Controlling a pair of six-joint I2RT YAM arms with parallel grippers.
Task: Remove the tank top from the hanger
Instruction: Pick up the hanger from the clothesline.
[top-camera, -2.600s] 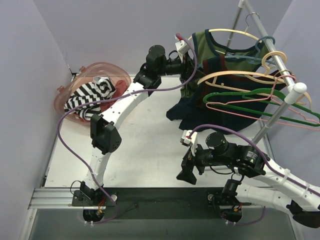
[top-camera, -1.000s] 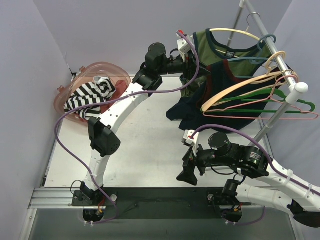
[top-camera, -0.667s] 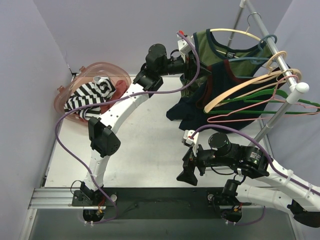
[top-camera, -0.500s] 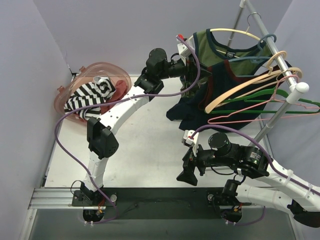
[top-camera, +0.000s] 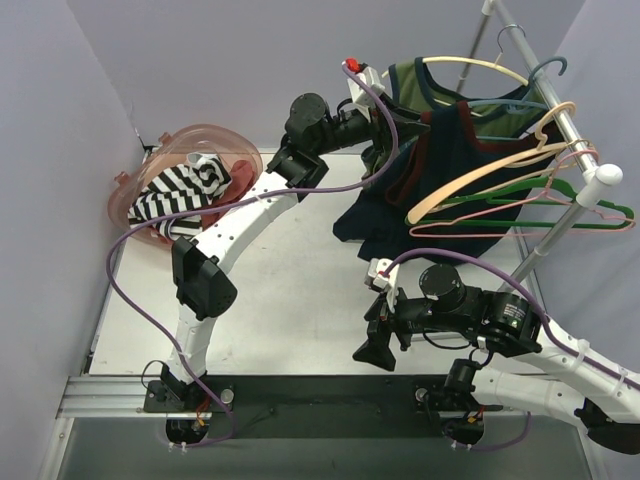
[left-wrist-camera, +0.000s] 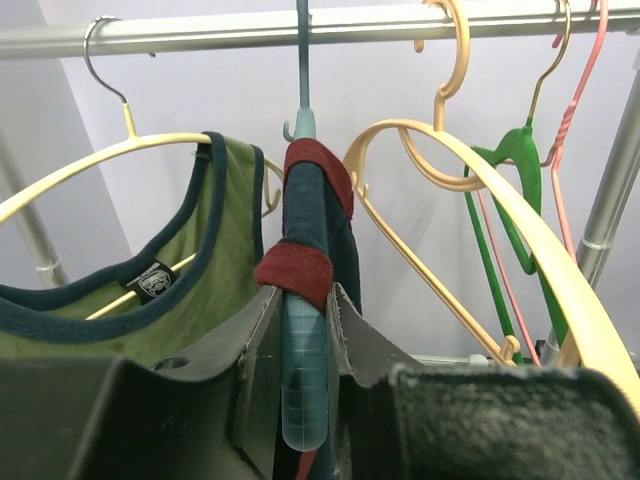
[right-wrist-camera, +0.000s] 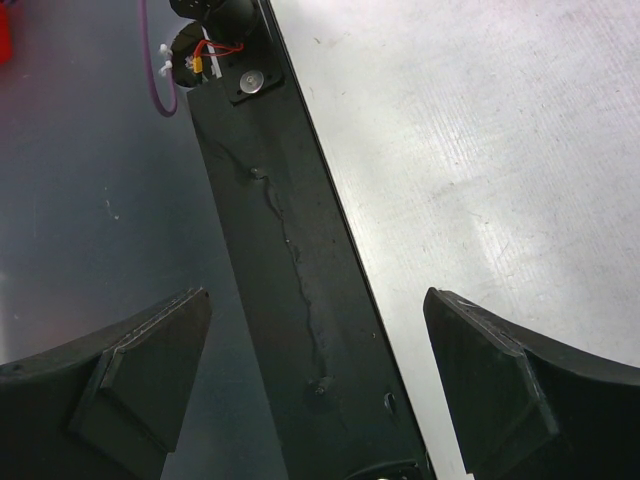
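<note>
A: Where's the tank top (top-camera: 450, 140)?
B: Upper right of the overhead view, on the blue hanger (left-wrist-camera: 303, 390). The left gripper (left-wrist-camera: 303, 330) is clamped on the bare hanger tip, just short of the red-edged strap.
A: And the right gripper (right-wrist-camera: 315, 300)?
B: Fingers apart, holding nothing, bottom center.
A: Handling?
B: Prob light, floppy & stretchy. Take the strap, not the body.

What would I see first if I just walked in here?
The left pincer, up by the rail, is pinching the end of a blue hanger that carries a navy tank top with red edges. At the far left a pink basket holds a striped cloth.
</note>
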